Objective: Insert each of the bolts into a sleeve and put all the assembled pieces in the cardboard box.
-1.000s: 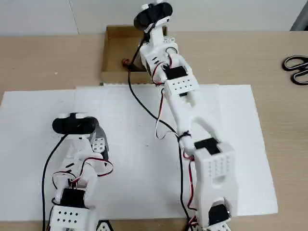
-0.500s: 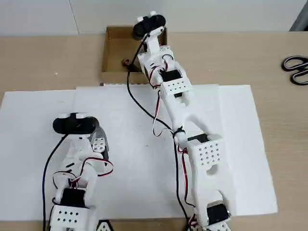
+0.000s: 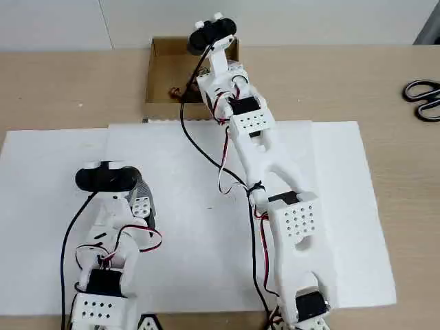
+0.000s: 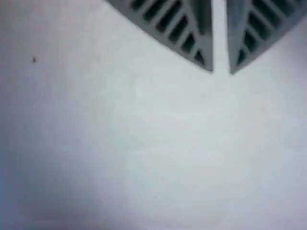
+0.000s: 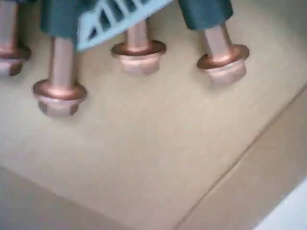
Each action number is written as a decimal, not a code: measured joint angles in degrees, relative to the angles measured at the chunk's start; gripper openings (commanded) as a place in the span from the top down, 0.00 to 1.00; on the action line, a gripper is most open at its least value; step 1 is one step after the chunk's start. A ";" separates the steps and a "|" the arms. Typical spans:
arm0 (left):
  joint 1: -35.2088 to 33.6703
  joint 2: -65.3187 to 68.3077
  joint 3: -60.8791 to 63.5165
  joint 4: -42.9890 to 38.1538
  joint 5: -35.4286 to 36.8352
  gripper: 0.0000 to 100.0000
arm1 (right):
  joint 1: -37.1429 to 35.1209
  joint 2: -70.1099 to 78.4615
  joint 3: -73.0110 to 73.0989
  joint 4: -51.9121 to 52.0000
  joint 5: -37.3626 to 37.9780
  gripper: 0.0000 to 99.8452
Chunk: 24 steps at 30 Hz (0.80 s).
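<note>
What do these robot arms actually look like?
The left arm and right arm are white, blocky plastic with hole-dotted panels, black motors and loose black, red and white cables. A black camera tops each wrist. The left pincer has grey, ribbed, triangular fingers.

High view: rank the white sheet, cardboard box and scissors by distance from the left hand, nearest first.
1. The white sheet, directly under the left hand.
2. The cardboard box, just past the sheet's far edge.
3. The scissors, far off to the right, beyond the sheet.
</note>
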 measured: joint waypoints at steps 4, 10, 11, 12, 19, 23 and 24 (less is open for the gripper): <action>0.00 0.00 0.00 0.00 0.00 0.99 | 0.00 0.00 -0.53 2.73 0.00 0.87; 0.00 0.00 0.00 0.00 0.00 0.99 | 0.00 -4.66 -2.11 11.34 0.00 0.93; 0.00 0.00 0.00 0.00 0.00 0.99 | 0.00 -5.89 -2.11 11.43 0.00 0.93; 0.00 0.00 0.00 0.00 0.00 0.99 | 0.00 -7.21 -2.11 11.69 0.00 0.94; 0.00 0.00 0.00 0.00 0.00 0.99 | 0.35 -17.32 -2.11 22.15 0.00 1.00; 0.00 0.00 0.00 0.00 0.00 0.99 | 2.37 -23.56 -2.11 29.19 0.00 1.00; 0.00 0.00 0.00 0.00 0.00 0.99 | 2.99 -25.23 -2.11 30.86 0.00 1.00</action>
